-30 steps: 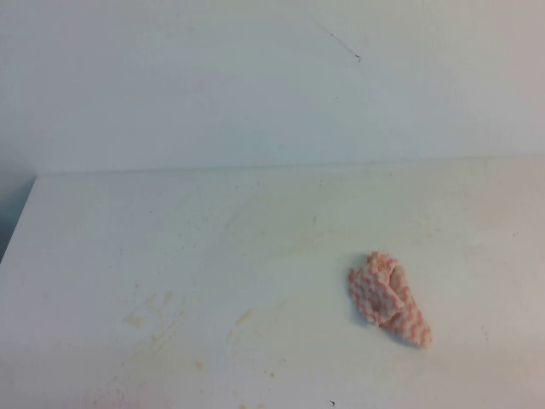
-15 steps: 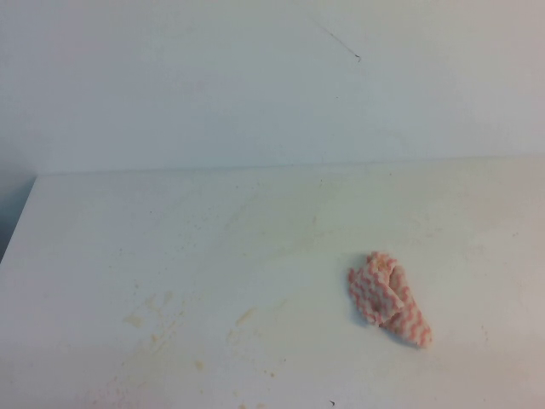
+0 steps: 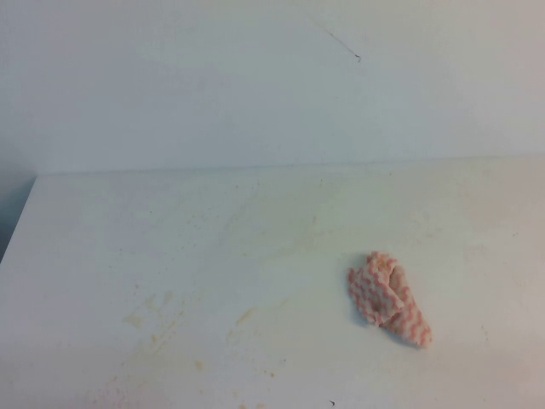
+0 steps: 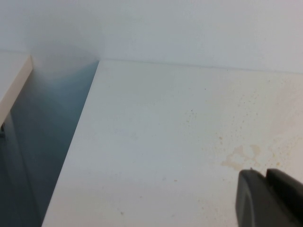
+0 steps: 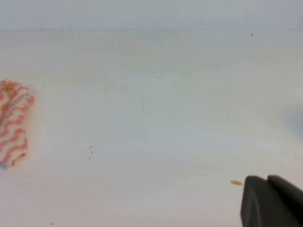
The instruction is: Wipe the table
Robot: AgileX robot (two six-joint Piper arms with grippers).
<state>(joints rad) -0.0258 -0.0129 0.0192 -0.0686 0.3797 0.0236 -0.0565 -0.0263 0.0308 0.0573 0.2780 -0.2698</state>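
The left gripper [image 4: 267, 191] has its 2 dark jaws pressed together, only a thin seam between them and nothing held. It hangs just above the table [image 4: 142, 142], over the left part, with a pale yellowish stain [image 4: 242, 156] just beyond its tips and the table's left edge farther off, where a dark gap [image 4: 47, 142] drops away. The right gripper [image 5: 268, 196] is closed the same way, jaws together and empty, low over the right part of the table, with 1 small orange crumb [image 5: 236, 182] just beside its tips. The cloth [image 3: 387, 298], a crumpled pink-and-white patterned rag, lies on the table right of centre; in the right wrist view the cloth [image 5: 13, 123] sits well apart from the closed jaws, touched by neither gripper. In the high view, faint yellow-brown smears [image 3: 157, 311] mark the white tabletop toward the near left, well apart from the cloth. Behind the table's far edge rises a plain white wall [image 3: 213, 85] bearing 1 small dark mark [image 3: 357, 58].
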